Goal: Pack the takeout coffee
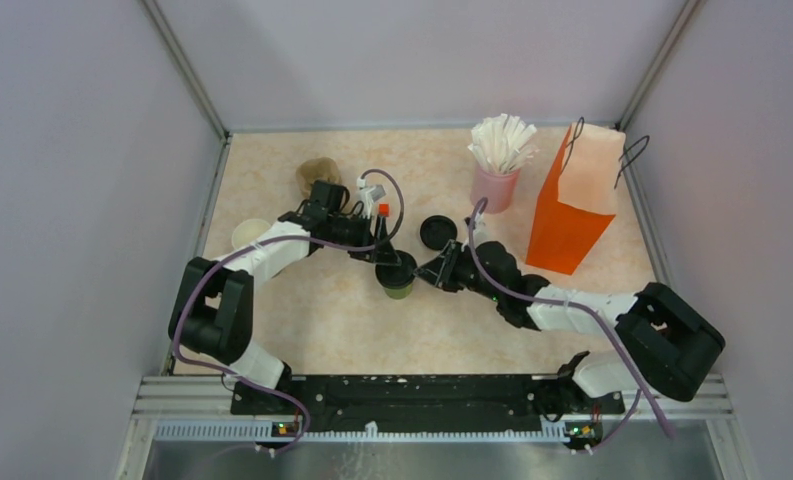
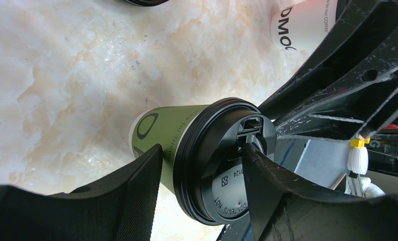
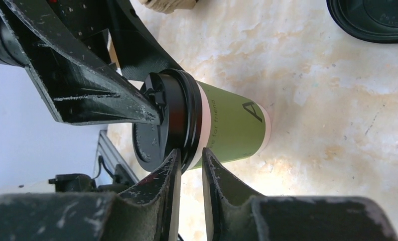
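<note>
The takeout coffee (image 1: 398,277) stands upright mid-table, a green paper cup (image 2: 161,128) with a black lid (image 3: 179,108) on it. My left gripper (image 1: 380,252) reaches it from the back left. Its jaws stand wide, clamped round the cup's top. One finger (image 2: 272,196) lies on the lid's top by the sip hole. The other finger (image 2: 136,196) lies against the green wall. My right gripper (image 3: 190,152) comes from the right. Its jaws are nearly together, nipping the lid's rim between the fingertips. The orange bag (image 1: 570,205) stands open at the back right.
A spare black lid (image 1: 438,232) lies just behind the cup. A pink cup of white straws (image 1: 496,185) stands beside the bag. A lidless cream cup lies at the left edge, with a brown object (image 1: 317,175) behind it. Walls enclose three sides.
</note>
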Tool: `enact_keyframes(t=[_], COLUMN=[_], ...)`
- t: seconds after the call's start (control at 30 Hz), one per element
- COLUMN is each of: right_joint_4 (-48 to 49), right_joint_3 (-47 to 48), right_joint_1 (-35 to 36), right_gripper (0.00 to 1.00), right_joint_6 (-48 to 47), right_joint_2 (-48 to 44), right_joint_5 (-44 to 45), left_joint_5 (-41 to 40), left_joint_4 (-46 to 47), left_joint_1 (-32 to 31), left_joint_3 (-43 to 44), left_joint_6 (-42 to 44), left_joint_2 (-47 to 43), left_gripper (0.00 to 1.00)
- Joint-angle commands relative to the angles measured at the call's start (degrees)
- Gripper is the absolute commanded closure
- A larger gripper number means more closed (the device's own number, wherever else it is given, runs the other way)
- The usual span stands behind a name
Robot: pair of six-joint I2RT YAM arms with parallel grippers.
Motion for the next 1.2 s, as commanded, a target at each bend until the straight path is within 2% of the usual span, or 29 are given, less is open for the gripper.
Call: enact_keyframes(t=[0.0,0.3,0.47,0.7,1.03,1.17], right_joint_4=[-29.8,-49.5,-53.9,-48.4,-43.5,-40.0], right_joint_3=[7.2,25.4,26.7,17.9,13.7,12.8], right_joint_1=[1.8,5.9,7.1,7.7,8.0,7.9], right_gripper=[0.81,0.84,0.84,0.85,0.87,0.87], right_joint_6=[-8.1,-11.1,-10.7,-6.1,-2.9,-3.2], right_joint_2=[3.3,7.8,10.0,10.1,9.7,6.4], right_joint_5=[7.9,18.3,21.4,21.9,23.8,23.2], left_joint_5=[-2.6,-1.1,-1.2,-2.5,-3.9,-3.5], left_joint_4=[-2.1,-0.9,-1.2,-2.8,-3.0,-3.0], left_joint_1=[-1.1,-1.3,-1.3,-1.2,-1.2,-1.2], left_joint_3=[0.0,-1.1,-1.0,-0.8,-1.4,-1.0], left_joint_6=[1.2,0.4,0.7,1.8,1.8,1.5], left_joint_2=[1.4,1.4,2.3,3.3,3.7,3.7], left_gripper=[0.37,0.37,0.37,0.38,0.38,0.39])
